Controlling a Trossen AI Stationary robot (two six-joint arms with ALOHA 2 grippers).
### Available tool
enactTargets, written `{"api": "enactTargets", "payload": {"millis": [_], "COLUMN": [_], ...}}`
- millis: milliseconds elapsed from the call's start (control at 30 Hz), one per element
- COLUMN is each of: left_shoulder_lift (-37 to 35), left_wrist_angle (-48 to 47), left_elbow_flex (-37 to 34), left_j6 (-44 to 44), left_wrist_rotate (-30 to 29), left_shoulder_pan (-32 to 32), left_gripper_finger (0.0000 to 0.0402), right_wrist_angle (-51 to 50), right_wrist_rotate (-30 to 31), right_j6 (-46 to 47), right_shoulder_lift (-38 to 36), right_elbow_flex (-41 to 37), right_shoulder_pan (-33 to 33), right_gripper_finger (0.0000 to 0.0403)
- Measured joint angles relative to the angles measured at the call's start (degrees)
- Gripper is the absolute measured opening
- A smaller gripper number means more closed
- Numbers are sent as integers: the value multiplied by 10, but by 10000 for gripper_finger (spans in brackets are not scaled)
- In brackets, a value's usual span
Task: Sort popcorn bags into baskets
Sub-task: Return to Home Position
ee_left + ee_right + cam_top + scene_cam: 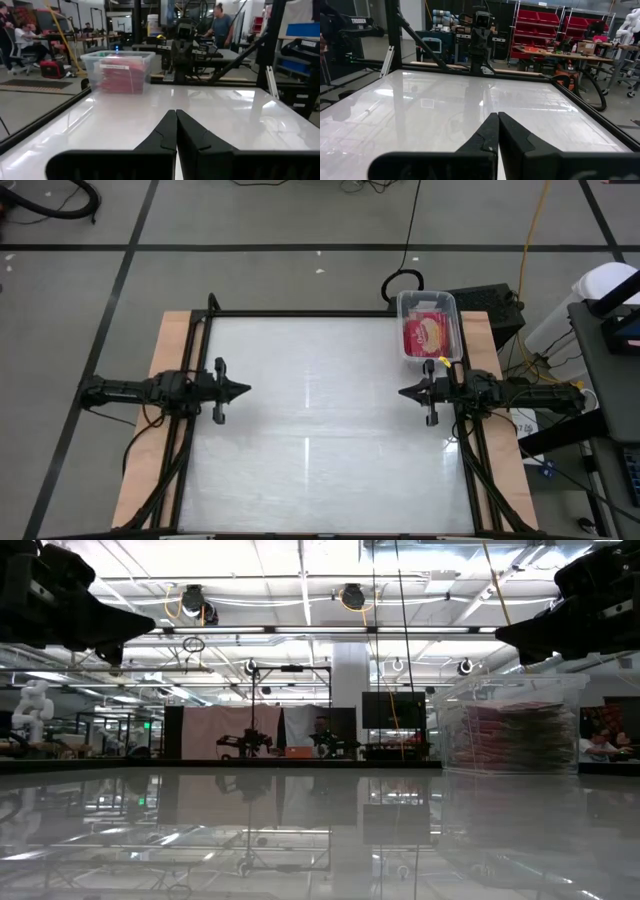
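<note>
A clear plastic basket (428, 325) stands at the table's far right corner, holding a stack of red popcorn bags (426, 335); the top one shows its popcorn picture. The low view shows the basket (512, 725) with the stacked bags (515, 740) inside, and so does the left wrist view: basket (118, 70), bags (122, 80). My left gripper (246, 390) hovers over the table's left side, shut, empty. My right gripper (402, 392) hovers over the right side, just nearer than the basket, shut, empty. Both point toward the table's middle.
The white glossy table (320, 430) lies between the two grippers. A black frame (300, 313) runs along the table's edges. Cables and equipment (490, 305) lie beyond the far right corner. People sit and stand in the room behind.
</note>
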Motion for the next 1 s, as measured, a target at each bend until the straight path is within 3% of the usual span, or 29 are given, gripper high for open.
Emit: {"api": "enactTargets", "payload": {"millis": [233, 667, 1000], "left_shoulder_lift": [1, 1, 1], "left_wrist_angle": [-1, 10, 13], "left_elbow_flex": [0, -1, -1], "left_j6": [-49, -19, -21], "left_wrist_rotate": [2, 2, 2], "left_shoulder_pan": [3, 3, 3], "left_gripper_finger": [15, 3, 31], "right_wrist_angle": [0, 0, 0], "right_wrist_rotate": [0, 0, 0], "right_j6": [0, 0, 0], "right_shoulder_lift": [0, 0, 0], "right_elbow_flex": [0, 0, 0], "right_shoulder_pan": [0, 0, 0], "right_gripper_finger": [0, 0, 0]}}
